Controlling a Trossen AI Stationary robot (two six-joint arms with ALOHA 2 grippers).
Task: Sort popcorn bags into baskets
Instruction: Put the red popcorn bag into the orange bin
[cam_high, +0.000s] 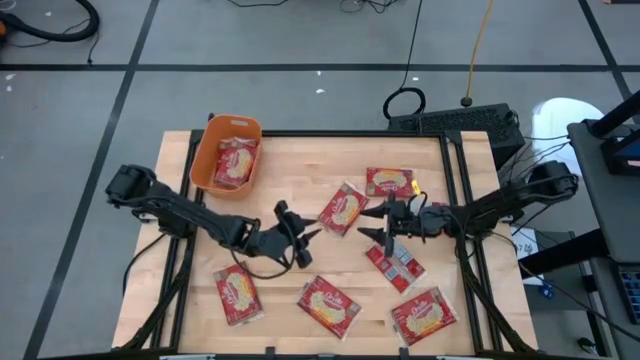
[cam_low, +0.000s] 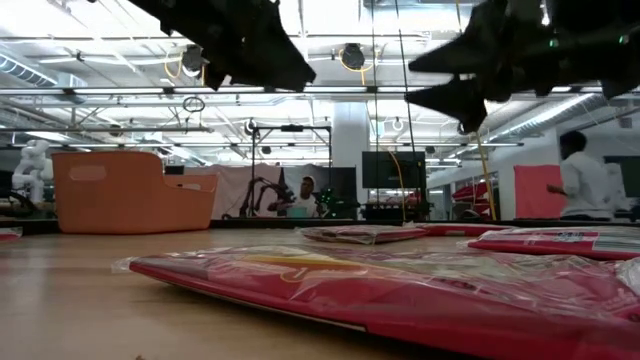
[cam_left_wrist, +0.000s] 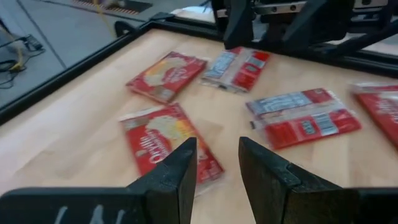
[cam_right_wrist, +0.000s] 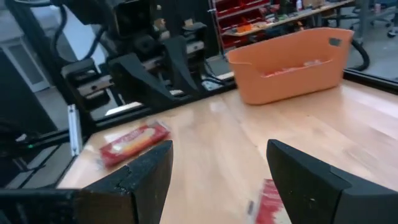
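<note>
popcorn bags (cam_high: 341, 209): seven scattered over tabletop (cam_high: 300, 170) middle and near edge, more inside orange basket (cam_high: 226, 153) at far-left corner | left gripper (cam_high: 300, 232): mid-tabletop, jaws part open, empty | right gripper (cam_high: 374, 222): mid-tabletop facing it, jaws wide, empty

- It was a robotics lab or workshop: a wooden counter (cam_high: 300, 200) stood in a black metal frame (cam_high: 455, 170) on a grey floor marked with dark tape lines.
- Cables (cam_high: 405, 100) trailed over the floor.
- Behind it lay an open hall with ceiling strip lights (cam_low: 330, 100), another robot arm (cam_low: 262, 192), a dark monitor (cam_low: 393, 170) and two people (cam_low: 585, 180).
</note>
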